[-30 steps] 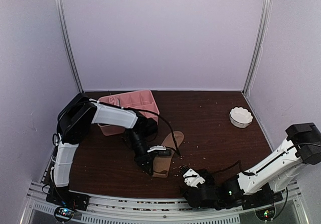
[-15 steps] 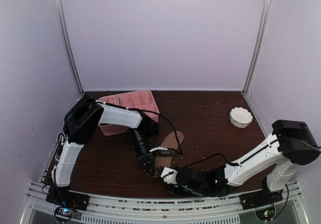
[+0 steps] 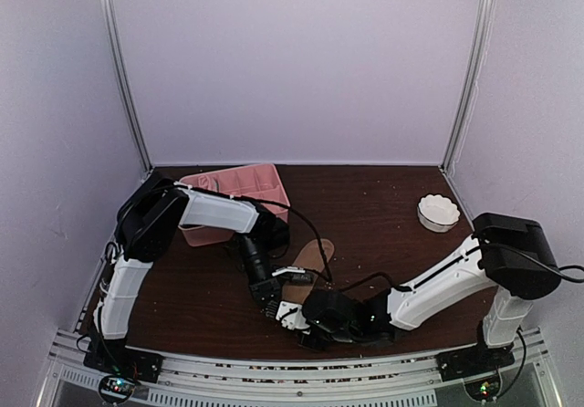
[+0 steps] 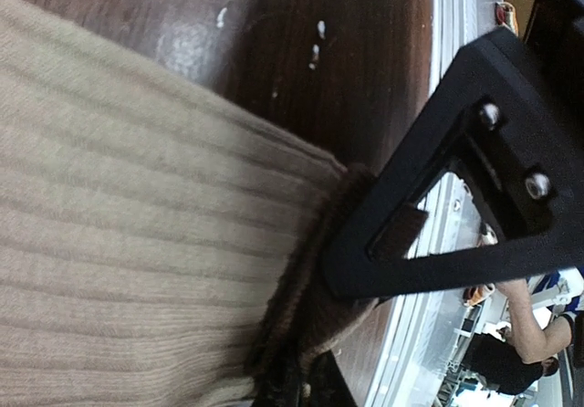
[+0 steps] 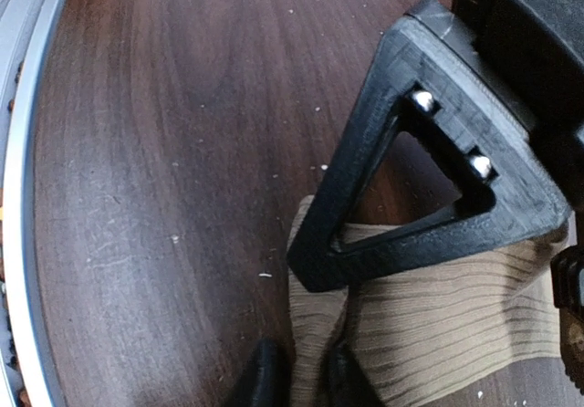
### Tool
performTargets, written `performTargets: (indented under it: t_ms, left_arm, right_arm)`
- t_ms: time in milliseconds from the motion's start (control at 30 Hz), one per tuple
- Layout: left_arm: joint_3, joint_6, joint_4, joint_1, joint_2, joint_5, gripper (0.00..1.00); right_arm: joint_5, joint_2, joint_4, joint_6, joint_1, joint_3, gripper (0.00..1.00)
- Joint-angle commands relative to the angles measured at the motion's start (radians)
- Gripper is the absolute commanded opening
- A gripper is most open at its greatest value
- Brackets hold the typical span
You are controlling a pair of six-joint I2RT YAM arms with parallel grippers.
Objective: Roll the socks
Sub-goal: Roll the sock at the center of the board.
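A tan ribbed sock (image 3: pixel 311 259) lies on the dark table near the front, its near end under both grippers. My left gripper (image 3: pixel 273 303) reaches down onto that end. In the left wrist view the sock (image 4: pixel 137 243) fills the left side, and its dark folded edge runs in between my left gripper's (image 4: pixel 306 387) shut fingers. My right gripper (image 3: pixel 297 317) has come in from the right. In its wrist view the right gripper (image 5: pixel 301 378) pinches a fold of the sock (image 5: pixel 456 334). The other arm's black triangular finger (image 5: pixel 429 151) rests on the sock's edge.
A pink divided tray (image 3: pixel 239 183) stands at the back left behind the left arm. A small white bowl (image 3: pixel 438 212) sits at the right. The metal front rail (image 3: pixel 274 370) runs just below the grippers. Crumbs dot the table.
My right arm has swung left along the front edge to the sock's near end and its jaws have closed on a fold. The left arm has barely moved.
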Motion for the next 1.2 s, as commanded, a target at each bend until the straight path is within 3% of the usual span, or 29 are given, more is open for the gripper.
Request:
performTargets:
  t_ms: [0, 67, 267, 400, 567, 633, 700, 833, 1000, 1167]
  left_arm:
    - [-0.013, 0.018, 0.052, 0.014, 0.003, -0.109, 0.09]
    - [-0.030, 0.037, 0.076, 0.020, -0.031, -0.114, 0.17]
    - [-0.224, 0.083, 0.305, 0.033, -0.260, -0.182, 0.52]
    - [-0.398, 0.095, 0.537, 0.033, -0.460, -0.245, 0.60]
    - [-0.489, 0.079, 0.678, 0.034, -0.643, -0.376, 0.67]
    - [-0.533, 0.006, 0.799, 0.055, -0.723, -0.467, 0.96]
    - [-0.597, -0.110, 0.931, 0.102, -0.759, -0.589, 0.98]
    - [-0.579, 0.037, 0.830, 0.119, -0.743, -0.441, 0.96]
    - [-0.729, 0.233, 0.880, 0.000, -0.835, -0.434, 0.88]
    - [-0.768, 0.333, 0.897, -0.135, -0.805, -0.478, 0.75]
  right_arm:
    - [-0.041, 0.025, -0.059, 0.030, -0.025, 0.011, 0.08]
    - [-0.063, 0.029, -0.064, 0.081, -0.045, -0.007, 0.00]
    - [-0.198, 0.022, -0.034, 0.283, -0.100, -0.075, 0.00]
    - [-0.271, 0.013, 0.017, 0.415, -0.107, -0.126, 0.00]
    - [-0.330, 0.016, 0.049, 0.561, -0.119, -0.167, 0.00]
    - [-0.359, 0.030, 0.044, 0.604, -0.125, -0.166, 0.00]
    - [-0.384, 0.044, 0.050, 0.642, -0.129, -0.164, 0.00]
    - [-0.428, 0.061, 0.091, 0.734, -0.149, -0.173, 0.00]
    - [-0.475, 0.077, 0.138, 0.839, -0.195, -0.210, 0.00]
    - [-0.515, 0.115, 0.115, 0.872, -0.216, -0.213, 0.00]
